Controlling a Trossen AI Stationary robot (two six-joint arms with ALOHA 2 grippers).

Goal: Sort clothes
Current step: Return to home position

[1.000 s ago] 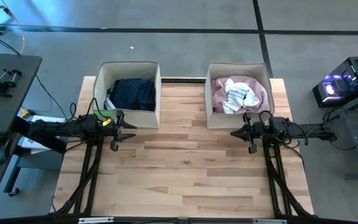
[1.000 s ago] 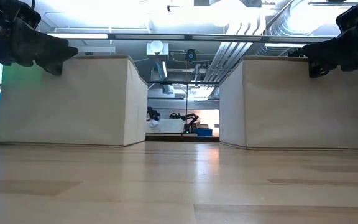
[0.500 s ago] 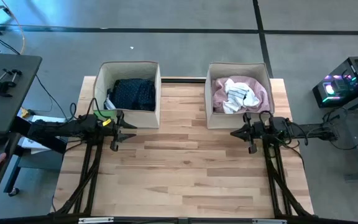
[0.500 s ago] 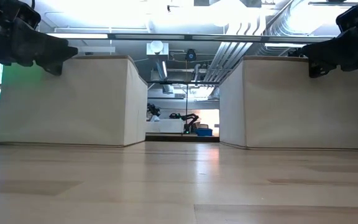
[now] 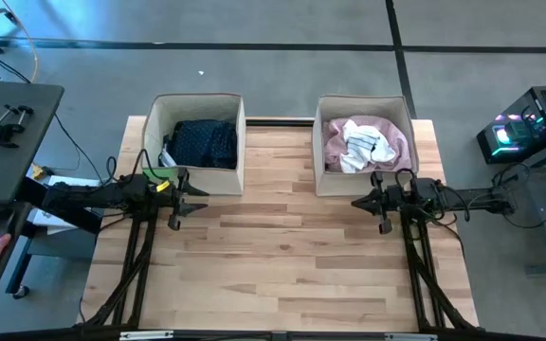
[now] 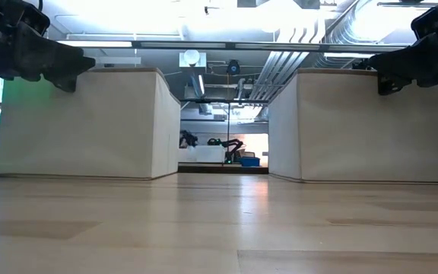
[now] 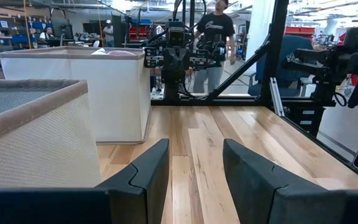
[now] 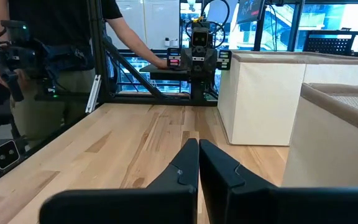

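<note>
Sort check, both arms parked.

**Clothes, location:** every garment I can see sits inside one of the two beige boxes at the far side of the table (image 5: 292, 251).

**Left box** (image 5: 197, 97): holds a navy white-dotted dress (image 5: 205, 142), bunched and filling most of the opening. Anything under it is hidden.

**Right box** (image 5: 363, 98): holds a pink shirt (image 5: 398, 144) heaped up the walls, with a crumpled white cloth (image 5: 366, 142) lying on top of it, near the middle.

**Handling (judgement):**
- All the pieces look soft, light and limp, with no stiffness to push against.
- They should drape and trail when lifted, and a sleeve or hem could catch on a box rim.
- The best hold is a pinch on a raised fold at the top of a heap. The white cloth's upper ridge is the most exposed.
- A shallow pinch may slip off thin fabric, and a deep one may gather the pink shirt underneath as well.

**Grippers:**
- The left gripper (image 5: 200, 199) hovers just in front of the left box. Its jaws are part open and hold nothing.
- The right gripper (image 5: 354, 202) hovers just in front of the right box. Its jaws are pressed together and hold nothing.

**Progress (judgement):** the sorting looks complete.
</note>
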